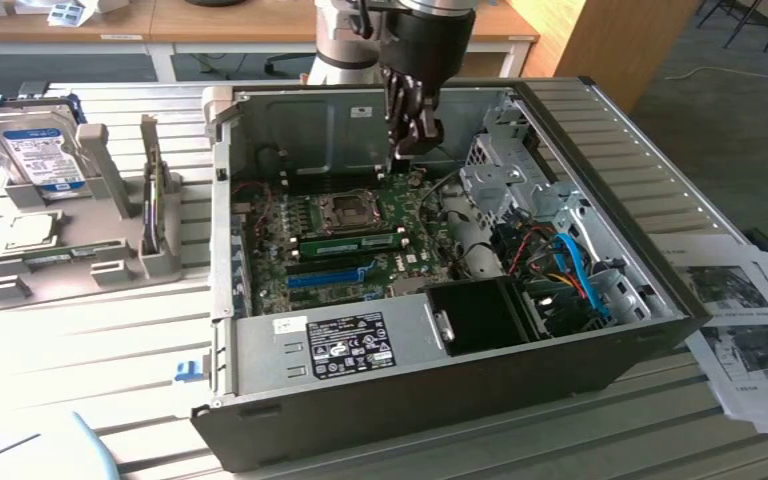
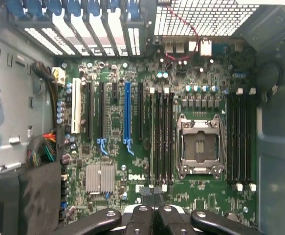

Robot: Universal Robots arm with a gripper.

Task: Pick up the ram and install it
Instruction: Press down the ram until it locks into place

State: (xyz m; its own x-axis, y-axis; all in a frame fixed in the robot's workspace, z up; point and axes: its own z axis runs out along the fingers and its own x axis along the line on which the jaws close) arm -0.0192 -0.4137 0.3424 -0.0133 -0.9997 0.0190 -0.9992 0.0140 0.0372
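Observation:
The ram (image 1: 351,243) is a long green stick with a white sticker. It stands on edge in a memory slot of the motherboard (image 1: 404,265), beside the CPU socket (image 1: 352,209), inside the open computer case (image 1: 398,400). My gripper (image 1: 411,148) hangs above the board's far part, well clear of the ram, shut with nothing in it. In the wrist view its fingers (image 2: 141,218) are pressed together, and I look straight down on the CPU socket (image 2: 199,147) and the rows of memory slots (image 2: 162,142).
A grey holder (image 1: 104,255) at the exterior view's left carries a silver hard drive (image 1: 40,150) and a CPU chip (image 1: 31,230). A blue slot strip (image 1: 324,277), cables (image 1: 564,265) and a black box (image 1: 484,315) crowd the case. Printed sheets (image 1: 744,330) lie at the right.

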